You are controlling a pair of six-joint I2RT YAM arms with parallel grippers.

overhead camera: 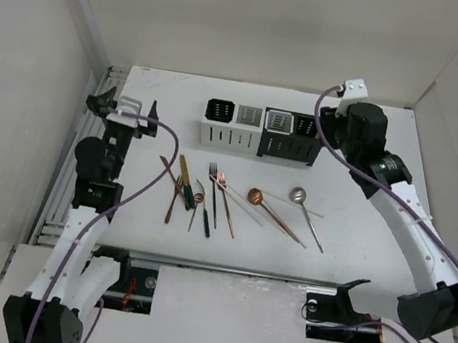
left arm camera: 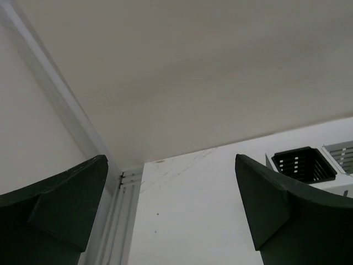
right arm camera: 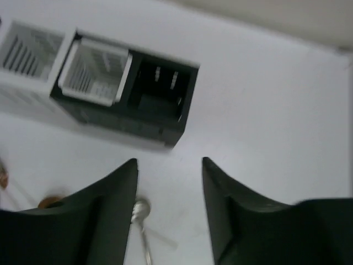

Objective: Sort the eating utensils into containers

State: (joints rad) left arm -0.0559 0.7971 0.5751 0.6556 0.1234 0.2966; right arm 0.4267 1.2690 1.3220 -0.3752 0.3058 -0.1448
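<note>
Top view: the containers (overhead camera: 258, 130) stand in a row at the far middle of the surface (overhead camera: 356, 242), two white ones on the left and two black on the right. The utensils (overhead camera: 213, 178) lie scattered in front of them, none in a slot. Among these are a copper spoon (overhead camera: 255, 195) and, furthest right, a silver spoon (overhead camera: 297, 195). The left claw (overhead camera: 125, 106) is at the far left, well apart from the utensils, its fingers spread wide. The right arm (overhead camera: 360, 131) reaches to just beside the right end of the row; its fingers cannot be made out here.

Left wrist view: the left claw is wide apart with nothing between its fingers (left arm camera: 66, 199), which touch nothing. It faces the back wall, with the left end of the container row at the right edge.

Right wrist view: the right claw (right arm camera: 169, 165) is moderately parted and holds nothing. It hangs above the surface in front of the black containers. The silver spoon's bowl lies below, in the gap between the fingers (right arm camera: 105, 204); the picture is blurred.
</note>
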